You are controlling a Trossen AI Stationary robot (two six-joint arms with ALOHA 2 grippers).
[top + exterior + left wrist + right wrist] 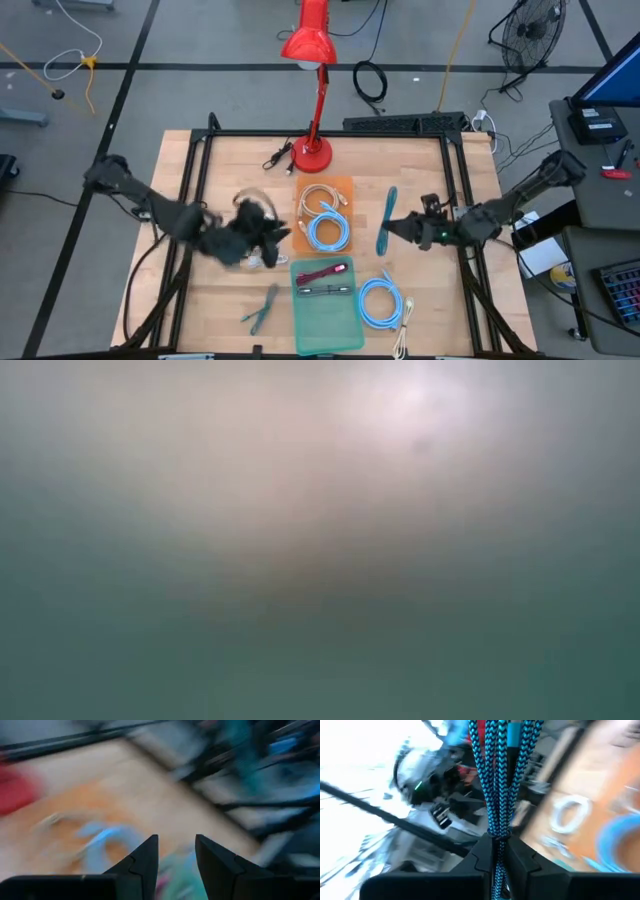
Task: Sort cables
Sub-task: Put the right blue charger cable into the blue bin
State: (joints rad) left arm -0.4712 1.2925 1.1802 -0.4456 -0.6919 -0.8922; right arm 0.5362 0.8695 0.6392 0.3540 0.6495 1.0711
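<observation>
Cables: the teal-and-black braided cable bundle (501,775) is pinched in the right hand (498,851); fingers pressed together on it, strands run up from between them. In the high view this bundle (386,220) hangs just in front of the right hand (392,229), above the wooden tabletop (230,165), betw. the orange mat and the tabletop's right frame.

Orange flat mat (325,213) lies just beyond the right hand's tip, toward the tabletop middle. On it: a beige coiled cable (320,196) and a light-blue round coiled cable (328,232), touching each other.

Green translucent tray (325,305) is near the right hand, on the front side. A dark-red short cable bundle (323,271) lies in its back part.

Second light-blue round coil (380,300) lies on bare wood just right of the tray, w/ a white thin cable (406,325) beside it. A grey-green short bundle (262,306) lies left of the tray.

Left hand (268,235) is over the tabletop just left of the orange mat; fingers (145,862) spread apart w/ a gap, nothing seen betw. them. Picture blurred there. A white small cable (256,262) lies just beside the left hand, front side.

Red desk lamp (312,150) stands at the back edge, well apart from both hands.

Low view shows only haze.
</observation>
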